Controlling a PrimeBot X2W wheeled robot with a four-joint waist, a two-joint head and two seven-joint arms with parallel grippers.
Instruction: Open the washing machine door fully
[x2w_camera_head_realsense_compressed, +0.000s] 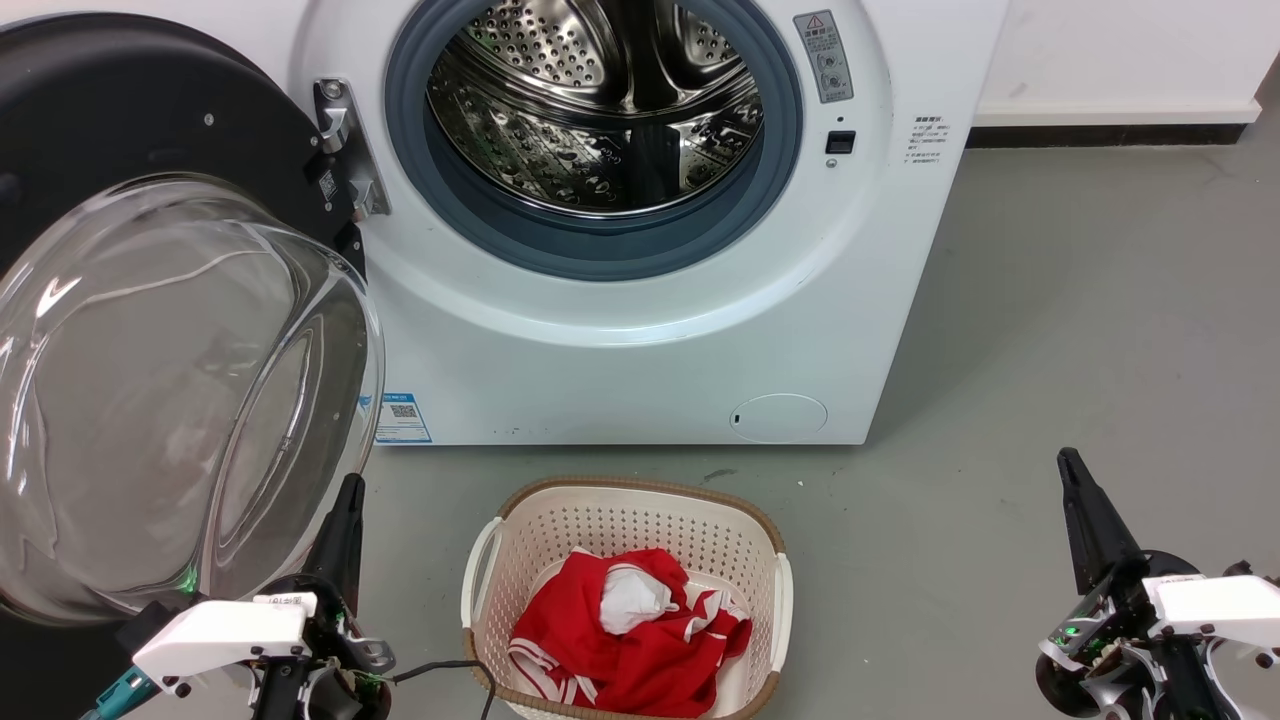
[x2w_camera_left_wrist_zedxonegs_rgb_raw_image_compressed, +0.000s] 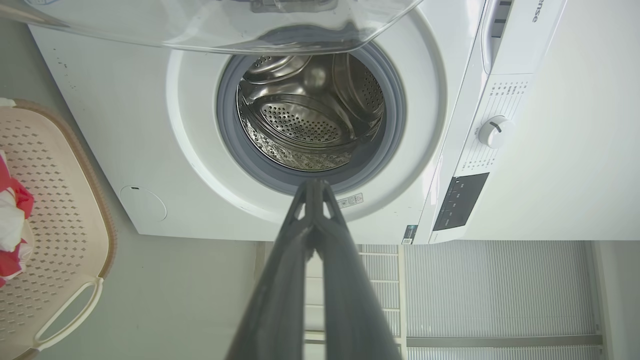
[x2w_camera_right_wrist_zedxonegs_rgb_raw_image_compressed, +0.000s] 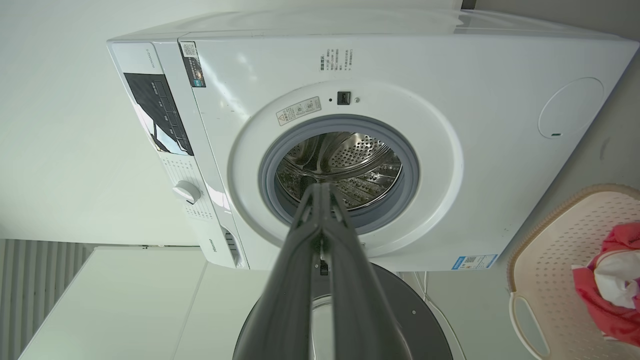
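The washing machine door (x2w_camera_head_realsense_compressed: 150, 300) hangs at the far left, swung well clear of the drum on its hinge (x2w_camera_head_realsense_compressed: 345, 150), its clear glass bowl bulging out into the room. I judge it open but not yet fully so. The left tool (x2w_camera_head_realsense_compressed: 350, 495) sits just beside the bowl's lower rim, its fingers pressed together on nothing. I cannot tell whether it touches the glass, but that spot would suit nudging the door wider.

At the lower left corner of the washing machine (x2w_camera_head_realsense_compressed: 620, 330) is a blue sticker (x2w_camera_head_realsense_compressed: 403, 417) with a QR code, its print too small to read. The drum stands bare behind the grey gasket. A cream basket (x2w_camera_head_realsense_compressed: 520, 540) of red and white cloth (x2w_camera_head_realsense_compressed: 620, 640) stands on the floor just before the machine's front, probably ready for loading.

A grey warning label (x2w_camera_head_realsense_compressed: 823, 55) carries a triangle sign above the latch socket (x2w_camera_head_realsense_compressed: 840, 141). The left wrist view shows the letters "ense" (x2w_camera_left_wrist_zedxonegs_rgb_raw_image_compressed: 534, 11) on the top panel.

The right tool (x2w_camera_head_realsense_compressed: 1068, 462) hangs well apart at the right, pinched closed and empty.
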